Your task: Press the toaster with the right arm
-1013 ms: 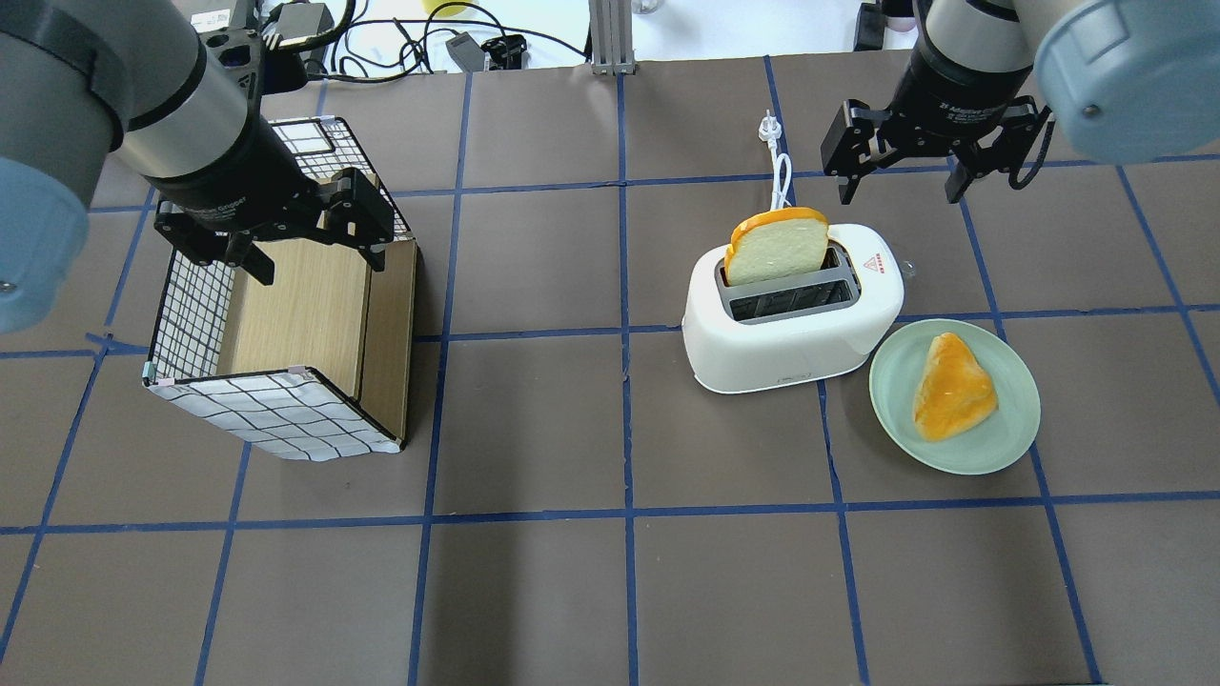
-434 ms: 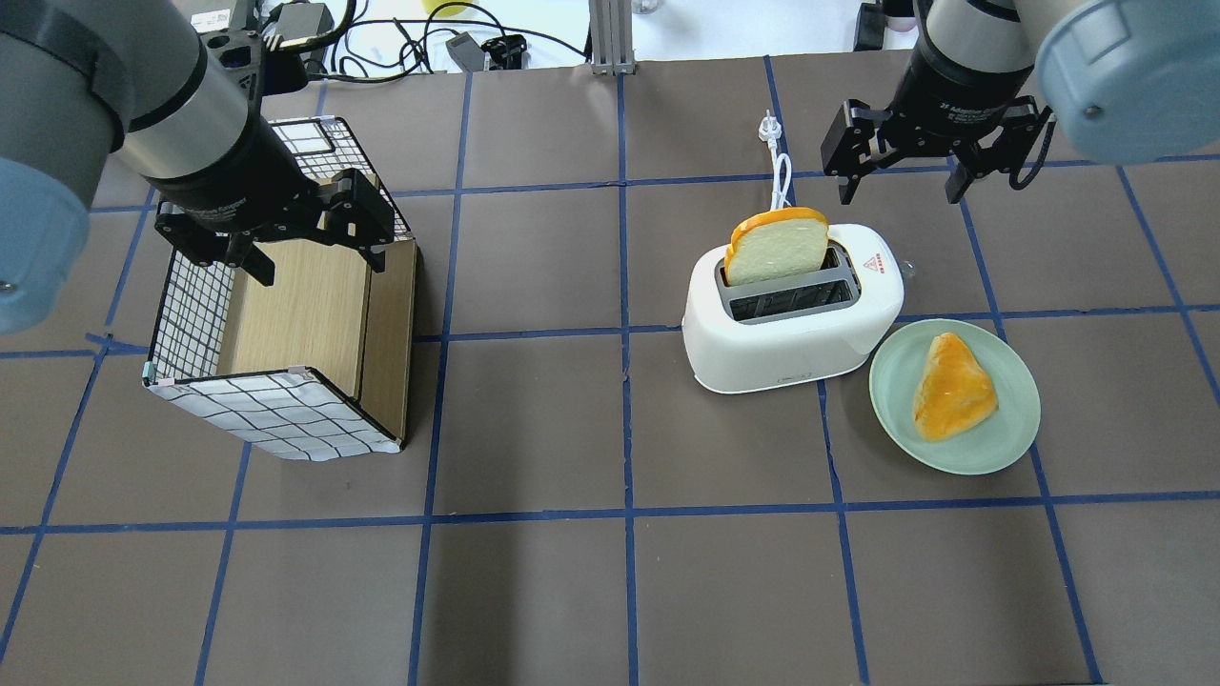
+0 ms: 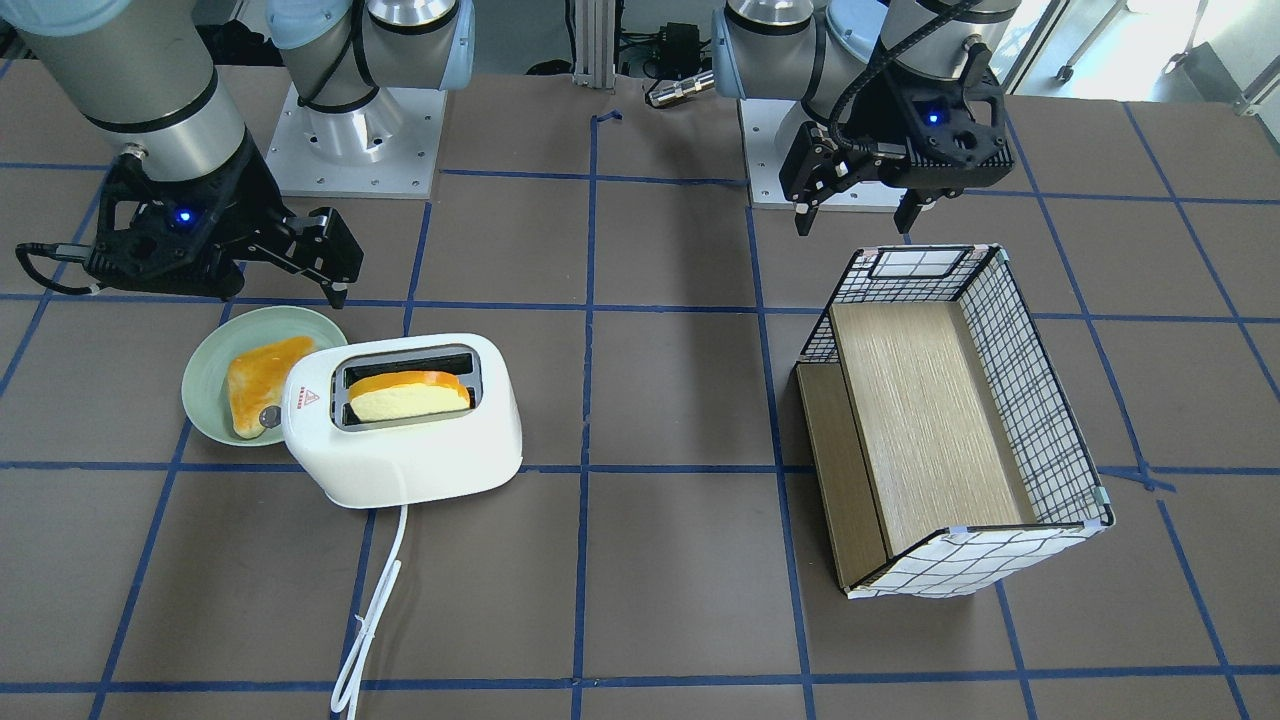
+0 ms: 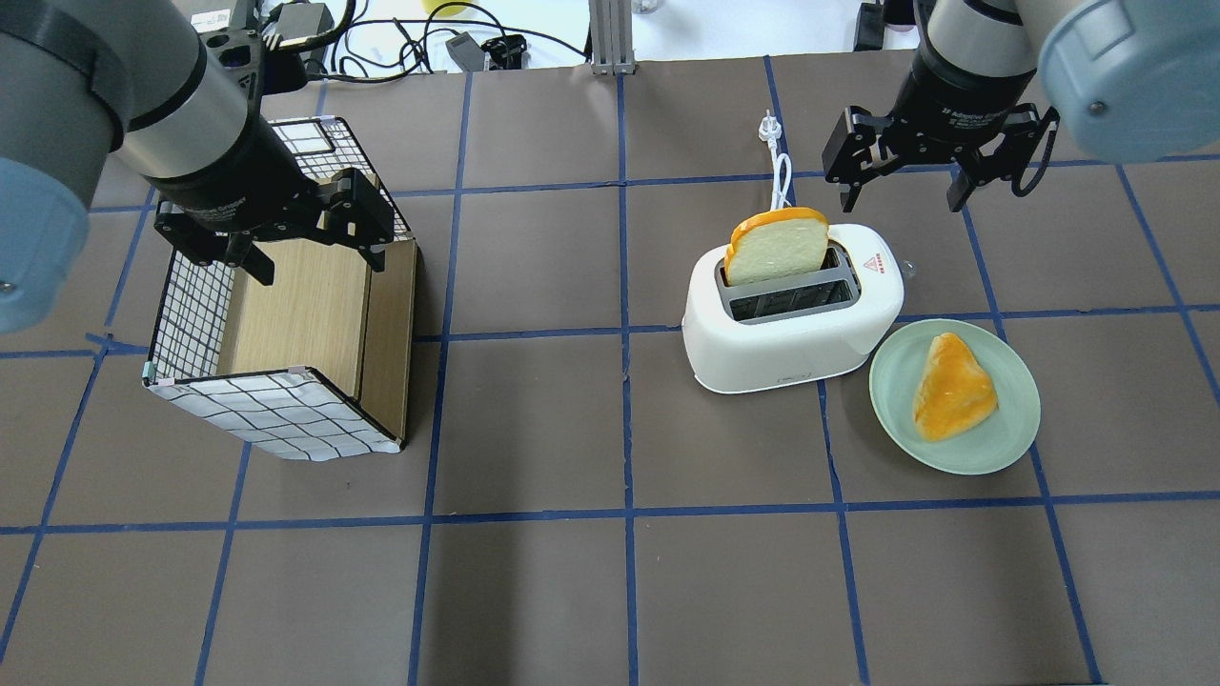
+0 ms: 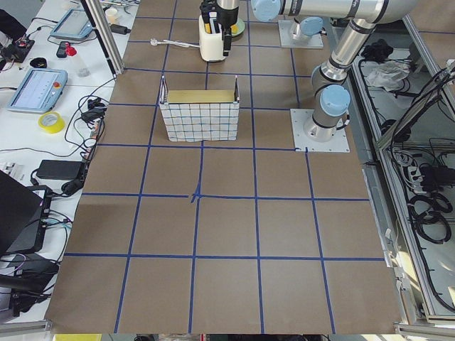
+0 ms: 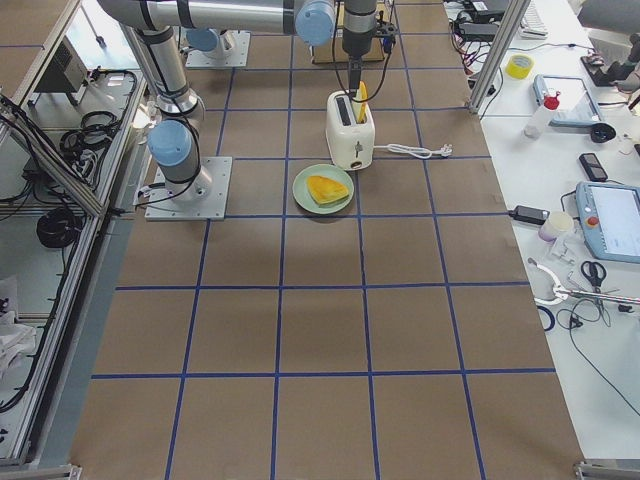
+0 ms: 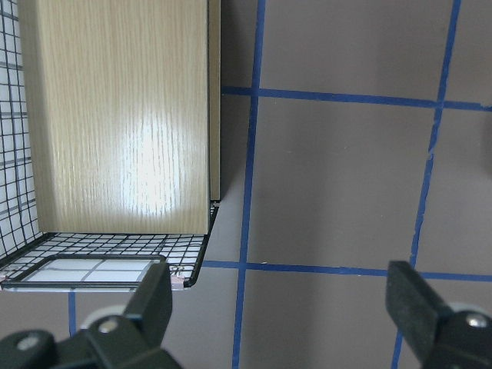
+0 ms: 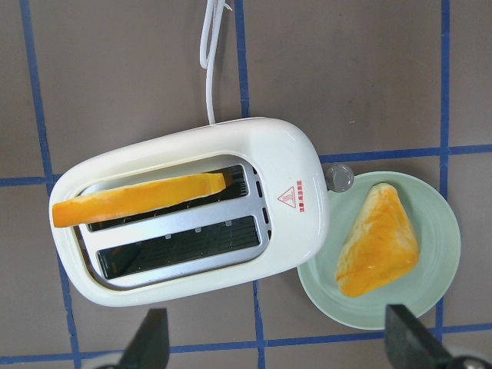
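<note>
The white toaster (image 4: 796,333) stands on the table right of centre, with a toast slice (image 4: 777,246) upright in its far slot. Its grey knob (image 8: 339,177) is on the end beside the plate. The toaster also shows in the front view (image 3: 410,455) and the right wrist view (image 8: 192,161). My right gripper (image 4: 901,195) hangs open and empty above the table, just beyond the toaster's knob end and not touching it; it also shows in the front view (image 3: 210,285). My left gripper (image 4: 319,267) is open and empty over the basket.
A green plate (image 4: 1010,433) with a bread piece (image 4: 948,386) touches the toaster's knob end. The toaster's white cord (image 4: 782,171) runs toward the far edge. A checked wire basket with a wooden floor (image 4: 286,333) lies at the left.
My right gripper has shifted and turned very slightly above the toaster's knob end. The toaster, toast, plate and left arm have not moved.
</note>
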Tool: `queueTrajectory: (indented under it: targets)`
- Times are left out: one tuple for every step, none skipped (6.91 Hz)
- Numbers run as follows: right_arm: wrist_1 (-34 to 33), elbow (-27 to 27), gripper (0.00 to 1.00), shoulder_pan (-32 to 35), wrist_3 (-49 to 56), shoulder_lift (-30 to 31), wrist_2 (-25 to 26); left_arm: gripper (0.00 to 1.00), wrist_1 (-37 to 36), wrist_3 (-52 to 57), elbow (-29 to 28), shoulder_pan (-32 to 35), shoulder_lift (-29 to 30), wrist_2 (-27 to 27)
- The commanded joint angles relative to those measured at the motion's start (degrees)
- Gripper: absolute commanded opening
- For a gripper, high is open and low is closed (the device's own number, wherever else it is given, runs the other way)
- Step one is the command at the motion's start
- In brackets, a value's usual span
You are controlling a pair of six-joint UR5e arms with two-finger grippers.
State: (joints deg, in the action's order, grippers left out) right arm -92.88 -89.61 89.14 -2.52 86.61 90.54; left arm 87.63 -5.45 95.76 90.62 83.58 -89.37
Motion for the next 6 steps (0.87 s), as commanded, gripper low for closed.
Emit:
queueTrajectory:
  targets:
    - [0.1,0.0,1.0,0.0,0.0,0.0,0.0,1.0,0.0,0.0,0.0,0.0,0.0,0.1]
    - [0.0,0.1,1.0,0.0,0.0,0.0,0.0,1.0,0.0,0.0,0.0,0.0,0.0,0.1]
    - [-0.9,0.0,1.0,-0.1,-0.2,-0.1,0.2,1.0,0.0,0.0,0.0,0.0,0.0,0.0]
    - [-4.4,0.0,0.95,-0.9,0.3,-0.1,0.5,1.0,0.0,0.0,0.0,0.0,0.0,0.1]
    - [-4.8,0.0,0.68,-3.2,2.1,-0.1,-0.2,1.0,0.0,0.0,0.0,0.0,0.0,0.0]
    - [-3.9,-0.1,0.3,-5.5,6.5,-0.2,0.0,1.0,0.0,0.0,0.0,0.0,0.0,0.1]
